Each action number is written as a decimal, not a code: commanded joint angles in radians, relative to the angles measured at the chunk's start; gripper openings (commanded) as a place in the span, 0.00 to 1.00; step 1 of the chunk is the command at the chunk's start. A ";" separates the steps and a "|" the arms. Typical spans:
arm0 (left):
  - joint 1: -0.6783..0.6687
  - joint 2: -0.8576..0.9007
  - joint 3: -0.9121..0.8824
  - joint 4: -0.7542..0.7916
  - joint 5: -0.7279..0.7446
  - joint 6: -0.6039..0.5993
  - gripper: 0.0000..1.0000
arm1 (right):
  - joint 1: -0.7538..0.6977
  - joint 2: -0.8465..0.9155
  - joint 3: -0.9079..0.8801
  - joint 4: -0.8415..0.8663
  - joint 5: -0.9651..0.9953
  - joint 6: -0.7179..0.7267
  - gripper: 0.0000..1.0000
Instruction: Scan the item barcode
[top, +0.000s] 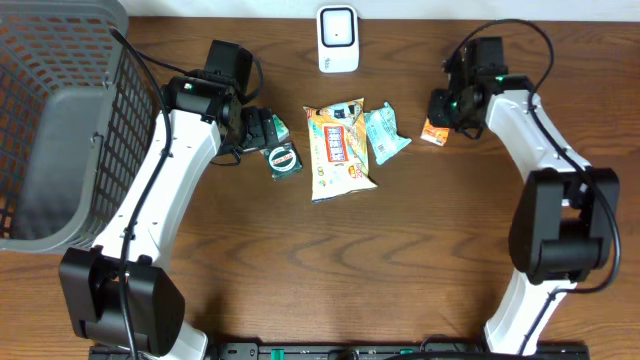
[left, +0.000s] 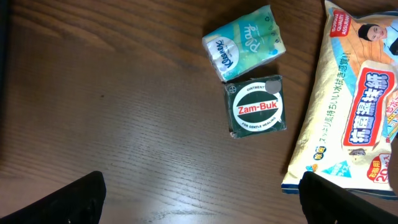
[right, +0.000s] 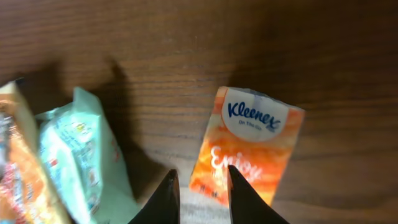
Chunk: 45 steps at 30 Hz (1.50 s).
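Observation:
An orange Kleenex pack (right: 249, 149) lies flat on the wooden table at the right (top: 434, 133). My right gripper (right: 200, 177) hangs over its lower left corner, jaws drawn close together. One finger overlaps the pack and the other stands just left of its edge; whether they pinch it is unclear. The white barcode scanner (top: 338, 40) stands at the back centre. My left gripper (left: 202, 208) is wide open over bare table, near a green Zam-Buk box (left: 256, 107) and a green Kleenex pack (left: 244, 42).
A large pack of wet wipes and a teal pack (top: 386, 133) lie mid-table between the arms. A grey mesh basket (top: 60, 120) fills the far left. The wet wipes pack's corner (left: 348, 106) sits close to my left gripper's right finger.

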<state>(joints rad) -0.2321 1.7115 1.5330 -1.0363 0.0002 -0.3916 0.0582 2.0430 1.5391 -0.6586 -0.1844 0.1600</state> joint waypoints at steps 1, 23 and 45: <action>0.003 0.000 0.008 -0.003 -0.011 0.005 0.97 | -0.004 0.040 0.019 0.020 -0.009 0.003 0.19; 0.003 0.000 0.008 -0.003 -0.011 0.005 0.98 | -0.001 -0.082 0.019 -0.302 0.423 0.030 0.14; 0.003 0.000 0.008 -0.003 -0.011 0.005 0.97 | 0.145 -0.112 0.018 -0.315 0.174 0.029 0.60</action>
<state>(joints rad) -0.2321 1.7115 1.5330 -1.0363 0.0002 -0.3916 0.1753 1.9308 1.5566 -0.9741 -0.0013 0.1822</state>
